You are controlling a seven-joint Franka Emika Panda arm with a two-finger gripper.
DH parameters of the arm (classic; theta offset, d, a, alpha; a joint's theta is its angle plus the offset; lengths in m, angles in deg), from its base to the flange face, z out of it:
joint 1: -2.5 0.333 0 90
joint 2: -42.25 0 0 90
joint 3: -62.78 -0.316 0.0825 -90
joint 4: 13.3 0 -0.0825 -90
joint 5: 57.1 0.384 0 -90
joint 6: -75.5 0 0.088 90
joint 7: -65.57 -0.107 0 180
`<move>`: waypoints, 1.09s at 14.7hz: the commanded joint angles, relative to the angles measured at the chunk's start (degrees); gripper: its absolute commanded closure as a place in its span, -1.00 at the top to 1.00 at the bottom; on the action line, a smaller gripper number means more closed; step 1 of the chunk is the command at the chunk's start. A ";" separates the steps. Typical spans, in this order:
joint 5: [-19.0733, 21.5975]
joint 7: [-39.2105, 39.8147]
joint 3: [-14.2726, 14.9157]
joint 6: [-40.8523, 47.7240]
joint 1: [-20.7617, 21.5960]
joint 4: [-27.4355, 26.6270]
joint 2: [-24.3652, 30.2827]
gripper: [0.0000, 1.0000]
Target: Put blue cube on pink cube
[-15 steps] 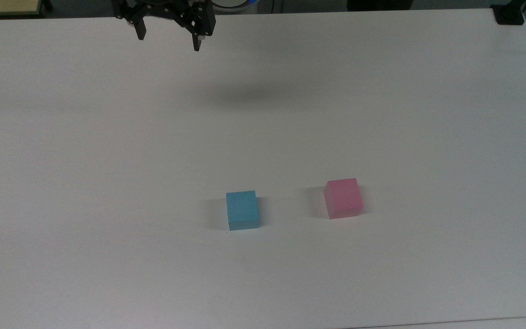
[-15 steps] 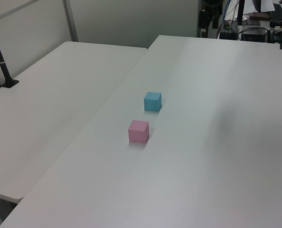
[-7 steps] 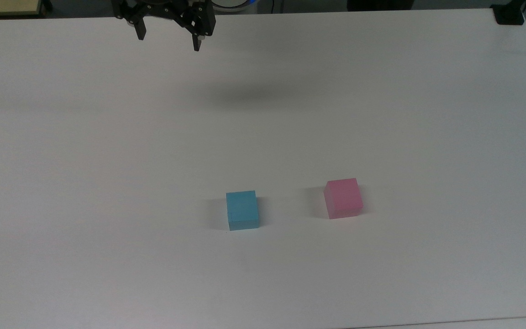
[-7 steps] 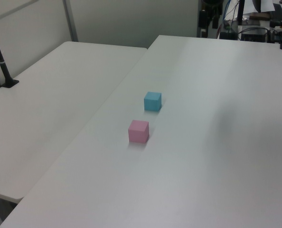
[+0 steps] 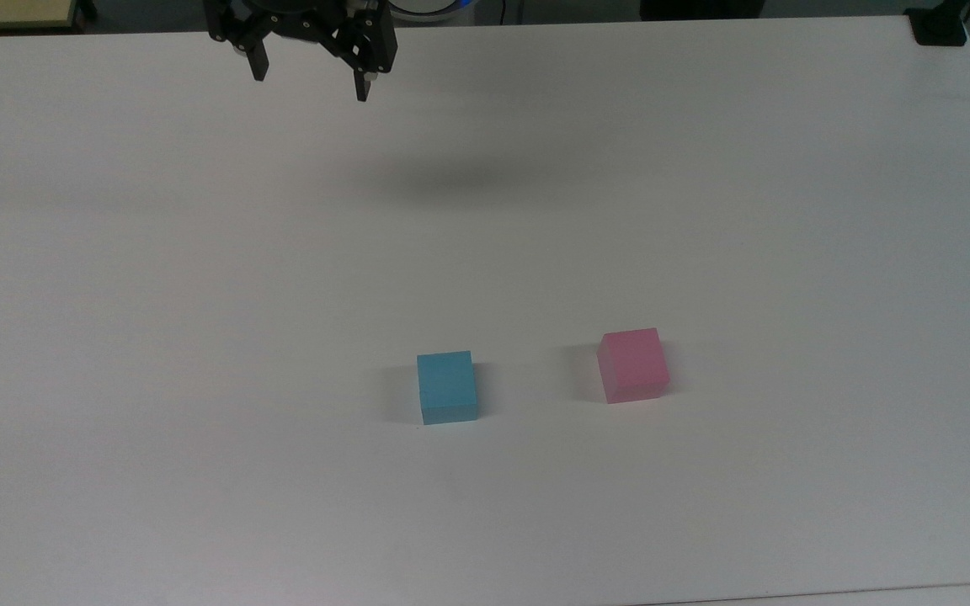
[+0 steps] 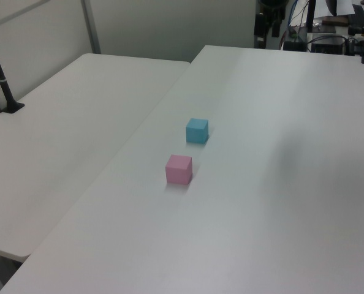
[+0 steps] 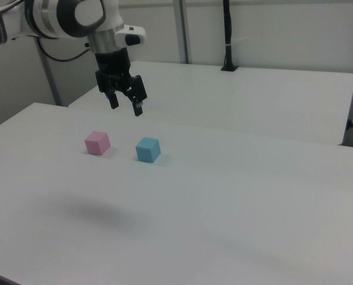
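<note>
The hand (image 5: pixel 310 88) hung in the air with its two black fingers (image 5: pixel 259 66) spread apart and nothing between them; in the top view it sat at the upper edge, left of centre, with a soft shadow (image 5: pixel 451 178) cast on the table (image 5: pixel 199 337) below and to the top view's right of it. In the right view the hand (image 7: pixel 125 107) pointed down from the white arm (image 7: pixel 75 15) and was raised well above the tabletop, its fingertips clear of both cubes. The blue cube (image 5: pixel 447 387) rested flat on the white table, a little below the middle of the top view, and the pink cube (image 5: pixel 633 364) stood near it on the top view's right, the two apart with bare table between them. In the left view the blue cube (image 6: pixel 197 130) lay farther from the camera and the pink cube (image 6: pixel 179 169) nearer, both close to the seam where the table (image 6: pixel 280 214) met a second table (image 6: pixel 59 122) on the left view's left. In the right view the pink cube (image 7: pixel 97 142) was to the right view's left of the blue cube (image 7: pixel 148 149), and both sat on the table (image 7: pixel 224 208) below the hand, untouched. A black post (image 6: pixel 1 79) stood on the second table at the left view's left edge.
</note>
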 commanded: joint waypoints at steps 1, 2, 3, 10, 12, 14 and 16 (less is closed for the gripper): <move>0.23 1.00 0.24 -1.62 0.35 -0.03 -1.97 1.00; 0.93 1.79 0.24 -3.10 0.35 1.02 -3.98 1.00; 1.29 2.32 0.15 -6.33 0.43 3.81 -7.65 1.00; 3.14 -1.63 -0.47 -15.33 4.56 18.78 -24.56 1.00; 3.14 -2.15 -0.47 -15.33 5.35 20.70 -27.28 1.00; 2.96 -3.38 -0.29 -15.42 6.06 25.35 -30.96 1.00; 2.78 -3.56 0.06 -15.60 7.02 28.09 -34.13 1.00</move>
